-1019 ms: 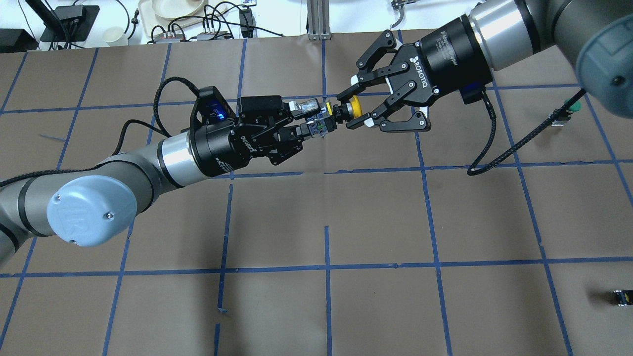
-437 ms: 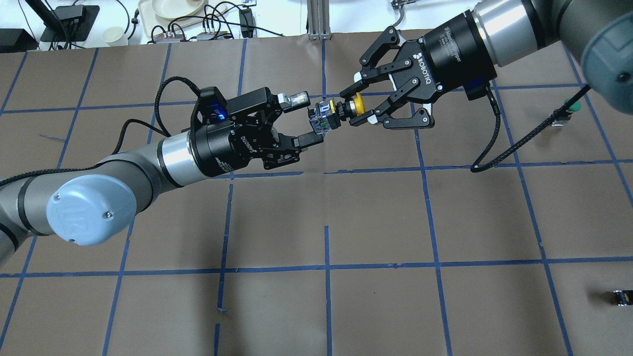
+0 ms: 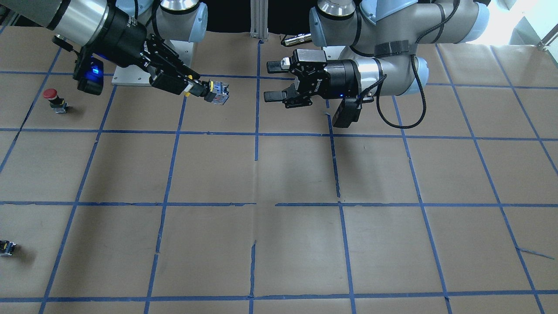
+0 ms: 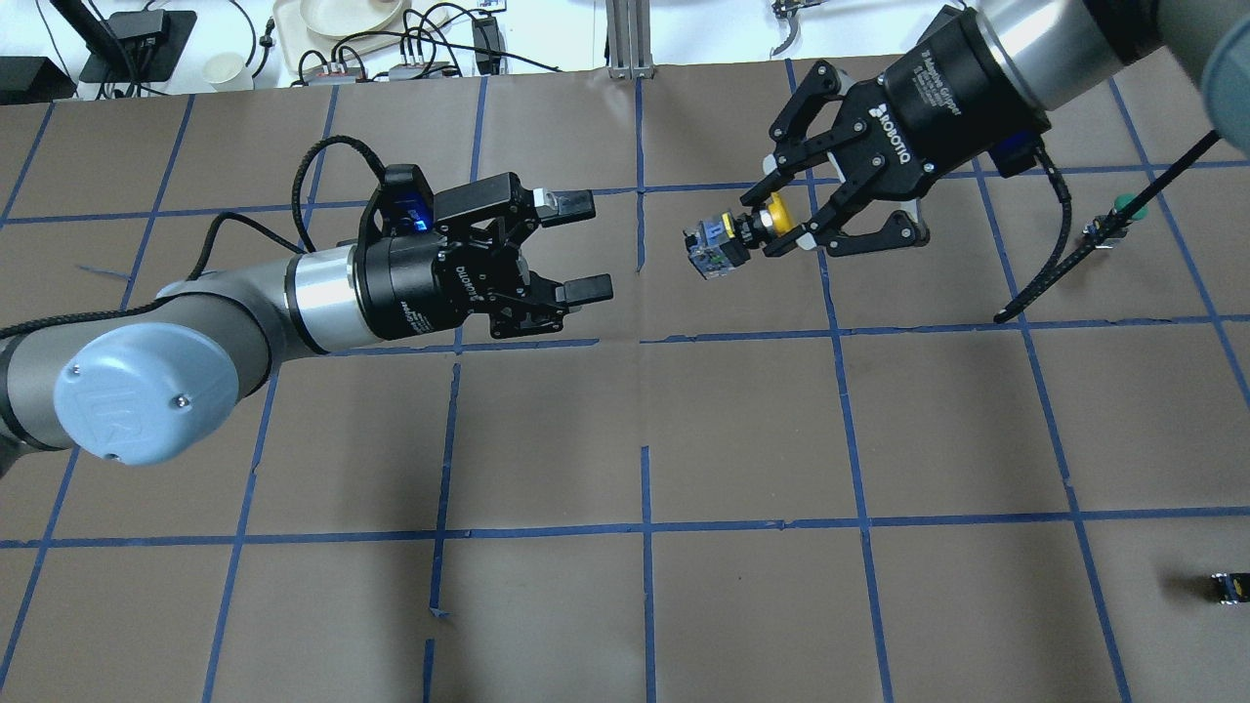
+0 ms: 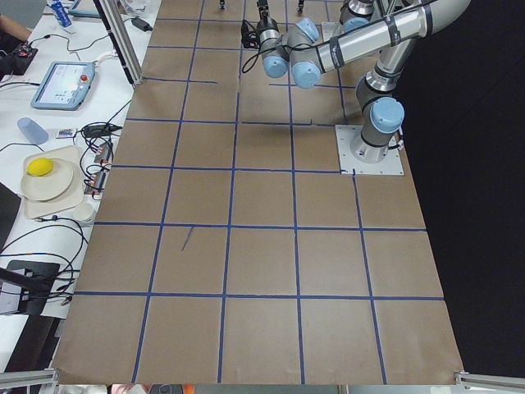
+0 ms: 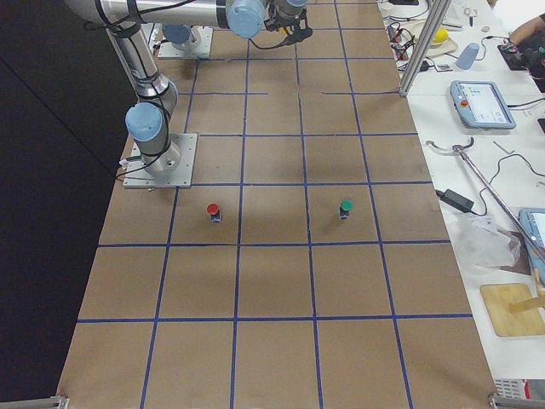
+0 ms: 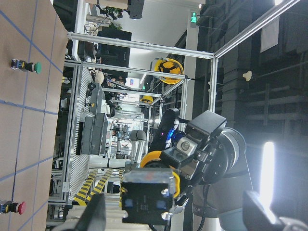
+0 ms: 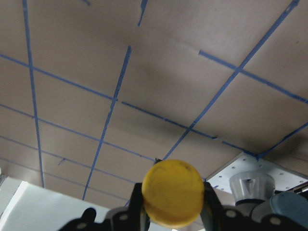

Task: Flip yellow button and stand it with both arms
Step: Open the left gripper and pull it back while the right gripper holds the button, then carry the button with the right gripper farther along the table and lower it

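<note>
The yellow button (image 4: 718, 239) hangs in the air and lies sideways. My right gripper (image 4: 768, 223) is shut on its neck, just behind the yellow cap (image 4: 777, 211). The black and silver base points at my left gripper (image 4: 584, 246). That gripper is open and empty, about a hand's width away from the base. In the front-facing view the button (image 3: 217, 97) sticks out of the right gripper (image 3: 197, 89), and the left gripper (image 3: 271, 81) faces it with its jaws apart. The right wrist view shows the cap (image 8: 173, 192) between the fingers. The left wrist view shows the base (image 7: 147, 195) end-on.
A red-capped button (image 3: 50, 93) and a green-capped button (image 4: 1123, 207) stand on the brown paper on the robot's right side. The red-capped button's black base shows at the right edge of the top view. Blue tape lines grid the table (image 4: 645, 430). Clutter lies beyond the far edge.
My left gripper has opened, let go of the button's base and drawn back to the left. My right gripper has kept the button and carried it to the right.
</note>
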`<state>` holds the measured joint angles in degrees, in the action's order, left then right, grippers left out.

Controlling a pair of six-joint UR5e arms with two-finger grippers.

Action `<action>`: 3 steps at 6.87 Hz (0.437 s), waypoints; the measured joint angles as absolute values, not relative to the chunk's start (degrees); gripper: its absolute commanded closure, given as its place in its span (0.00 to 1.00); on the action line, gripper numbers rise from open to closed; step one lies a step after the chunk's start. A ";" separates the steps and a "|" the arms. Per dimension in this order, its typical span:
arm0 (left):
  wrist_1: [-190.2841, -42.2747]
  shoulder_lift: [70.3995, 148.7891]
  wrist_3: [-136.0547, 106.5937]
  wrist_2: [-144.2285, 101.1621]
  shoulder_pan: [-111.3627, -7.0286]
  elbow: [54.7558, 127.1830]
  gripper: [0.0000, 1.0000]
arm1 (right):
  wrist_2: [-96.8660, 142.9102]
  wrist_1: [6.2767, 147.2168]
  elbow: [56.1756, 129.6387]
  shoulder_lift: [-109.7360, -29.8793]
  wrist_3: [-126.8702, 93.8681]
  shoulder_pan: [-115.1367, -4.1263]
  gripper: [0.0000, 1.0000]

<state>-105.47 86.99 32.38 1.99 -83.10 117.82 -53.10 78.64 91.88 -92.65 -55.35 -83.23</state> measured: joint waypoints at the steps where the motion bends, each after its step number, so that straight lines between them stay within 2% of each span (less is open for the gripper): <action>1: -103.43 87.34 29.45 10.40 -81.87 115.71 0.00 | -60.12 78.60 91.56 -92.68 -55.10 -81.80 0.85; 3: -96.82 89.58 23.20 26.81 -81.03 112.38 0.00 | -69.68 77.95 92.04 -92.62 -53.20 -79.88 0.71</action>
